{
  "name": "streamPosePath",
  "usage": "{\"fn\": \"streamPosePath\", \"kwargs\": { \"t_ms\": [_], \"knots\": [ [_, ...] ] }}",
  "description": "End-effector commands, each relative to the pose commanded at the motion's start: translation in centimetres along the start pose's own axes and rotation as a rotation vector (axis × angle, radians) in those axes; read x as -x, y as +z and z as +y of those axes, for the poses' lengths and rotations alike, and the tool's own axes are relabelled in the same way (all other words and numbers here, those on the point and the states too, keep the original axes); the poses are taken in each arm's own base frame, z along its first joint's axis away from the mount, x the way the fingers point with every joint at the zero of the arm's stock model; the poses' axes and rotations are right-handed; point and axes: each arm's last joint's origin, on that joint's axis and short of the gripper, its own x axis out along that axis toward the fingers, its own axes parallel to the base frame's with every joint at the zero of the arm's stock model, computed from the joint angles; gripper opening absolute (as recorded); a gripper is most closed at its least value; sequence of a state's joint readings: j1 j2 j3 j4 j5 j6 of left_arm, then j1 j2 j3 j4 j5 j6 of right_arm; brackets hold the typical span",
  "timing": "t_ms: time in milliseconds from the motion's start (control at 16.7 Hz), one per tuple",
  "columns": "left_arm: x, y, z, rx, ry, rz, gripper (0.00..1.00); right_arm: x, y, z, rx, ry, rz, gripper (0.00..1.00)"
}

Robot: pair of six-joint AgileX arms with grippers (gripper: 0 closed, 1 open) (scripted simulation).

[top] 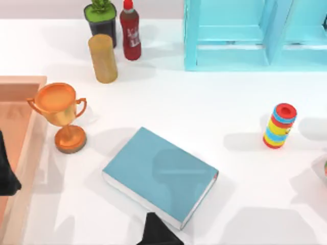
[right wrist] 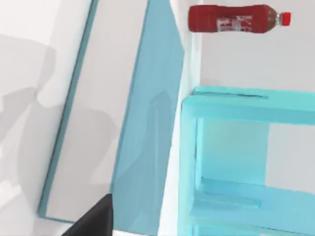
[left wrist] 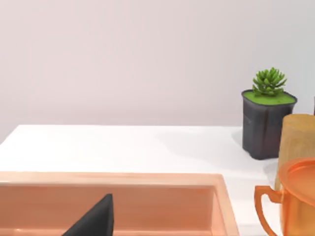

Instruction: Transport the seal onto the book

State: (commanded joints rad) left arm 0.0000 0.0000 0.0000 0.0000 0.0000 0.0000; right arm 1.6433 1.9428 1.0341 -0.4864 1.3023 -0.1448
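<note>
The right end effector is the nearest thing in the top view, a dark shape at the near edge of the bench. It sits against the book's near corner. The right wrist view shows its dark tip just beside the book's white page edges, with the teal cover stretching away toward the blue shelf. I cannot tell whether this end effector is apart, together or clamped on something.

The book lies flat in the middle of the bench, turned on a diagonal. Its long axis runs from far-left to near-right, and the red-marked spine end faces right. The cover is bare, so the seal is not yet on it. I cannot tell where the seal is.

The left end effector is parked at the left edge over the wooden tray, beside the trophy and well apart from the book. Its state cannot be told either.

The right arm is plainly the nearer one to the book. The cover lies just beyond it and slightly to the right, so I judge that placing the seal would take only a short reach forward over the page edge to the middle of the cover.
</note>
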Motion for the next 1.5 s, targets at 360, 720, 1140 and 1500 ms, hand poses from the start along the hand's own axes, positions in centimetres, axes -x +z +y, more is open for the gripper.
{"fn": "streamPosePath", "kwargs": {
  "t_ms": [360,720,1140,1500],
  "knots": [
    [0.0,0.0,0.0,0.0,0.0,0.0,1.0,-2.6,-1.3,-2.8,-0.13,0.081,0.053,1.0],
    [0.0,0.0,0.0,0.0,0.0,0.0,1.0,-8.5,-11.2,-11.5,-0.655,0.219,0.158,1.0],
    [0.0,0.0,0.0,0.0,0.0,0.0,1.0,-6.7,-26.9,-14.8,-1.3,0.036,0.043,1.0],
    [0.0,0.0,0.0,0.0,0.0,0.0,1.0,-4.2,-32.9,-10.0,-1.505,-0.227,-0.082,1.0]
  ]
}}
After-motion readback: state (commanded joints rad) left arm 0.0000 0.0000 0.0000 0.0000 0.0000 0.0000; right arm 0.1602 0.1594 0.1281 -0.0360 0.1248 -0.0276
